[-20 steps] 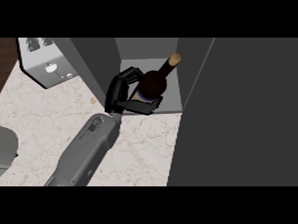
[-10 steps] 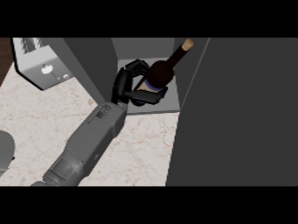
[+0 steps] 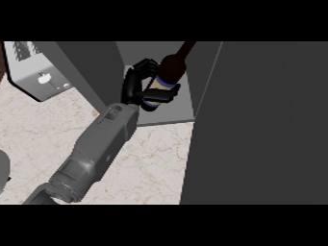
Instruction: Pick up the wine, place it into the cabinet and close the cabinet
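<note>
Left hand [image 3: 144, 89] curls around the wine bottle [image 3: 172, 67] at upper centre of the frame, holding it inside the open cabinet [image 3: 88, 67]; we judge the bottle is tilted to clear the door [image 3: 273, 120] at right. We see no right hand.

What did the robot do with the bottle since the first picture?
The hand lifted and tipped the wine bottle inside the open cabinet. The bottle's top now runs out of view. The fingers stayed curled round the bottle all along, and the toaster at the left did not change.
</note>
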Controlling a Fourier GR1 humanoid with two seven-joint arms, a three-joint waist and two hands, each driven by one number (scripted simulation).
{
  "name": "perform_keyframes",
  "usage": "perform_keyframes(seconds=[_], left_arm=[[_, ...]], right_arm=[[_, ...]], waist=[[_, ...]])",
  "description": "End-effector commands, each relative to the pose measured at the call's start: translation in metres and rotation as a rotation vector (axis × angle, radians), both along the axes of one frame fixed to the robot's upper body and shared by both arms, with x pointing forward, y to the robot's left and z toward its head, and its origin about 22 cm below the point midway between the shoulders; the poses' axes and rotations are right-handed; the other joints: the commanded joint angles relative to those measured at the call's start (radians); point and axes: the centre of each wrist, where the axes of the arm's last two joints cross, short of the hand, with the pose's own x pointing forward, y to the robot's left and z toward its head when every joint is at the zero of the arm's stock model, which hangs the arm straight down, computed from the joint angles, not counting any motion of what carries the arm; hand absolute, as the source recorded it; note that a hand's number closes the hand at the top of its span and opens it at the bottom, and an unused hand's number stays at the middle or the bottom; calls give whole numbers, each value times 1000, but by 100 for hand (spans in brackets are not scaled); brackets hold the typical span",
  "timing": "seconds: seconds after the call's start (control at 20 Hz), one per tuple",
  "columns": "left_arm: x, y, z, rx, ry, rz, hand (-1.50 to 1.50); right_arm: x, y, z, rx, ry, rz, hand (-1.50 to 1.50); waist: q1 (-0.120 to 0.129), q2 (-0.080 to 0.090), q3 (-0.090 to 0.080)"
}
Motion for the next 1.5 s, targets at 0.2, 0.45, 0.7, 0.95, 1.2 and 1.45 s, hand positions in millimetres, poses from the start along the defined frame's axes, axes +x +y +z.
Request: perform_keyframes(seconds=[0.2, 0.45, 0.7, 0.95, 1.2, 1.45], left_arm=[[12, 14, 4, -5, 23, 58, 150], [23, 26, 20, 26, -20, 85, 150], [26, 24, 23, 87, -46, 121, -150], [33, 35, 33, 176, -68, 168, -150], [28, 32, 23, 217, -82, 224, -150], [33, 32, 34, 119, -134, 150, -150]], right_arm=[[-29, -7, 25, 85, 15, 69, -150], [-29, -5, 24, 108, -2, 90, -150], [-27, -4, 17, 86, 7, 104, -150], [-19, -7, 11, 73, -7, 103, -150], [-22, -3, 12, 92, -20, 113, -150], [-25, -6, 16, 88, -31, 136, -150]], waist=[[-14, 7, 0], [-26, 12, -1], [-28, 13, -1], [-32, 23, 1], [-40, 24, -1], [-43, 25, -3]])
